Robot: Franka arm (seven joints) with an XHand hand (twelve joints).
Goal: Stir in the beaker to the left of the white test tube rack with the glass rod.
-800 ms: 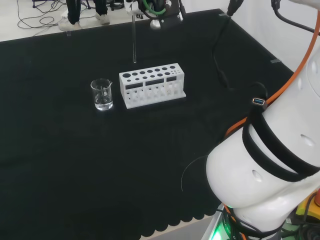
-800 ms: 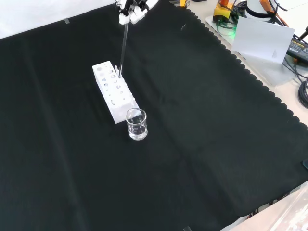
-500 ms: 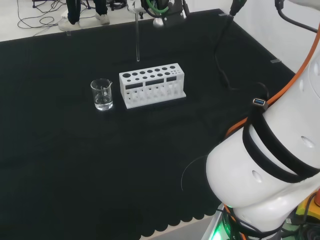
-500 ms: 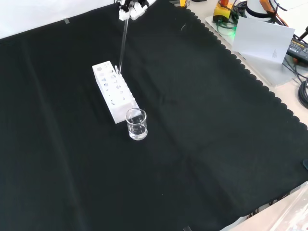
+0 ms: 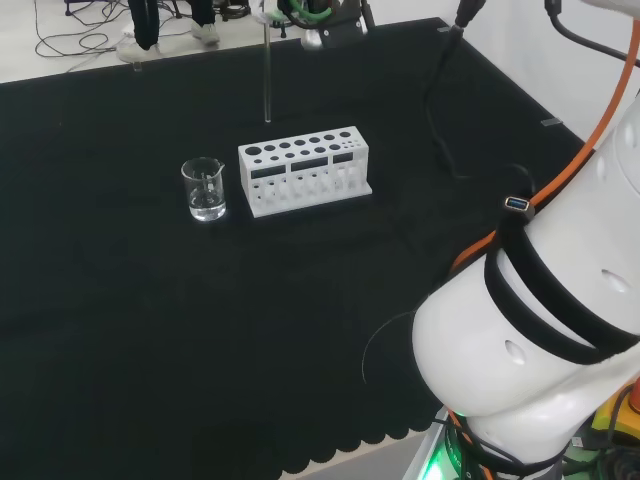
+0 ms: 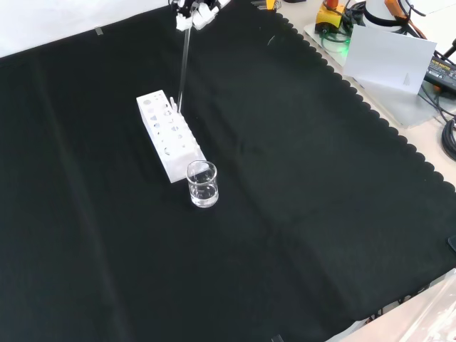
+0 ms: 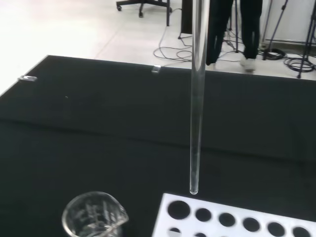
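Note:
A thin glass rod (image 5: 267, 70) hangs upright from the hand (image 6: 194, 11), whose fingers pinch its top end at the front view's upper edge. The rod (image 6: 182, 71) has its lower tip in the air above the beaker end of the white test tube rack (image 6: 169, 135). In the wrist view the rod (image 7: 197, 98) ends just above the rack's (image 7: 237, 219) holes. A clear glass beaker (image 5: 203, 190) with a little clear liquid stands just left of the rack (image 5: 303, 168) in the head view. In the front view the beaker (image 6: 202, 184) is at the rack's near end.
The arm's big white link (image 5: 540, 340) takes up the head view's lower right. A black cable (image 5: 440, 110) lies across the cloth right of the rack. A white sheet and gear (image 6: 388, 53) sit beyond the cloth's scalloped edge in the front view.
In the head view the rod drifted a little to the right, then came back left. It stays hanging over the rack; beaker and rack have not moved.

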